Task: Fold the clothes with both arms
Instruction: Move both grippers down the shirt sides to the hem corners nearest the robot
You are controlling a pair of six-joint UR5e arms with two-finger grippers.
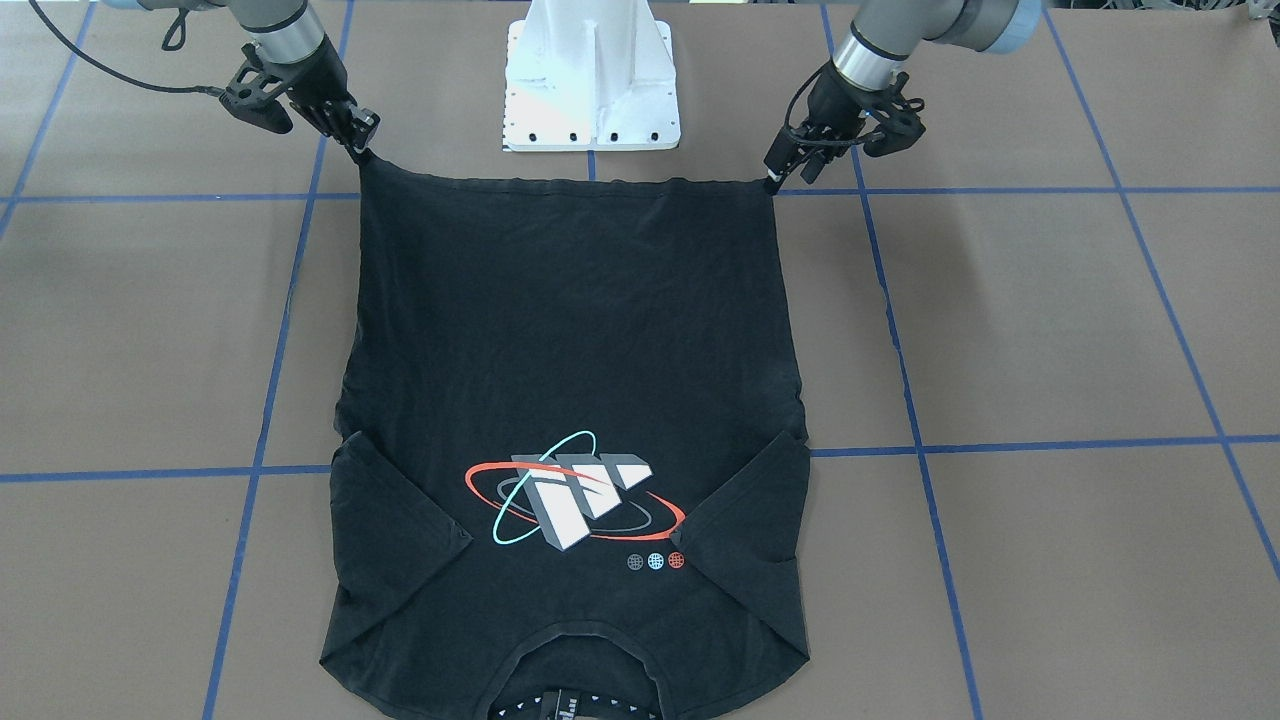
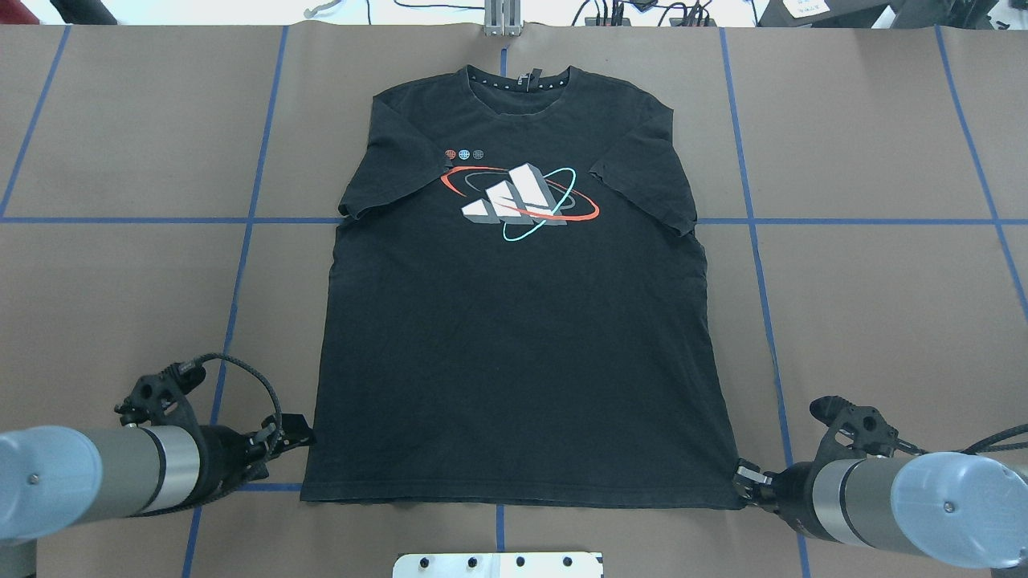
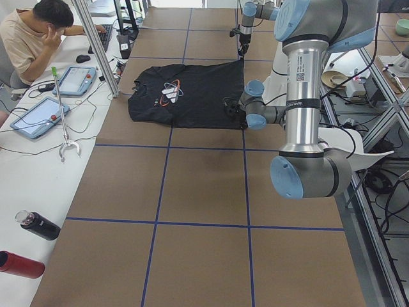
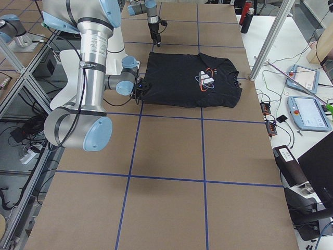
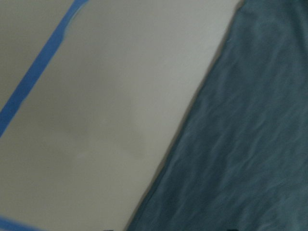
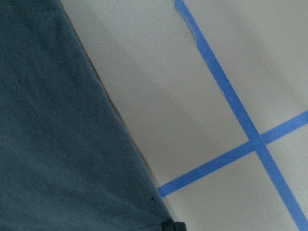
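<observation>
The black T-shirt (image 1: 570,330) lies flat and print up on the brown table, collar away from the robot; it also shows in the overhead view (image 2: 514,337). My right gripper (image 1: 362,148) is shut on one hem corner, which rises to a small peak; it shows low at the shirt's corner in the overhead view (image 2: 743,475). My left gripper (image 1: 788,176) is at the other hem corner with its jaws apart, beside the shirt's side edge (image 2: 303,437). Both wrist views, the left one blurred, show shirt cloth (image 5: 240,144) (image 6: 48,144) next to bare table.
The white pedestal base (image 1: 590,90) stands just behind the hem. Blue tape lines (image 2: 241,265) cross the table. A bench with tablets (image 3: 38,115), bottles (image 3: 38,225) and a seated operator (image 3: 32,38) runs along the far side.
</observation>
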